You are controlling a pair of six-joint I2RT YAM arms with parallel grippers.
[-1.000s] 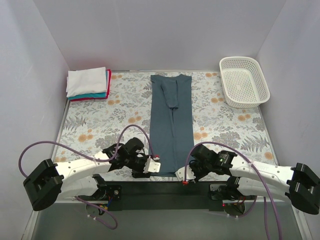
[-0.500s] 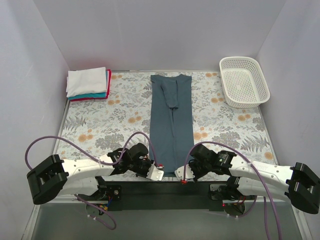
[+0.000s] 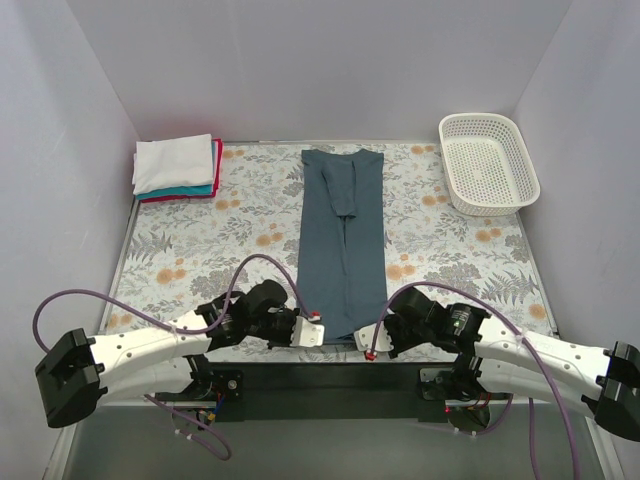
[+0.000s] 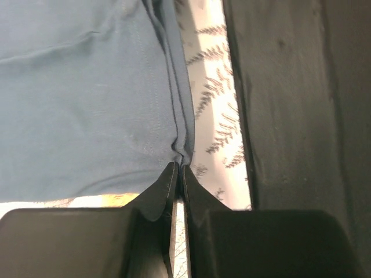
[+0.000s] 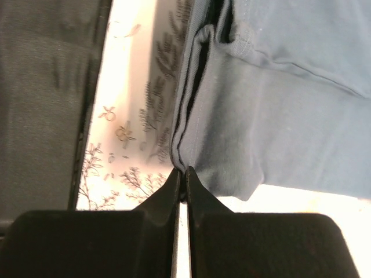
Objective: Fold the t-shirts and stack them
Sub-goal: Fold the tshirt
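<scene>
Shirt [image 3: 343,240], blue and narrowed to a long strip, runs down the middle of the frame on the floral desk [image 3: 200,250], with the folded stack [image 3: 176,167] at upper left. The left claw [image 4: 178,168] and right claw [image 5: 181,171] are each pinched tight on a near corner at the bottom of the strip. To fold it well, I judge both should lift together and level, carry that edge toward the strip's top end, and lay it square.
</scene>
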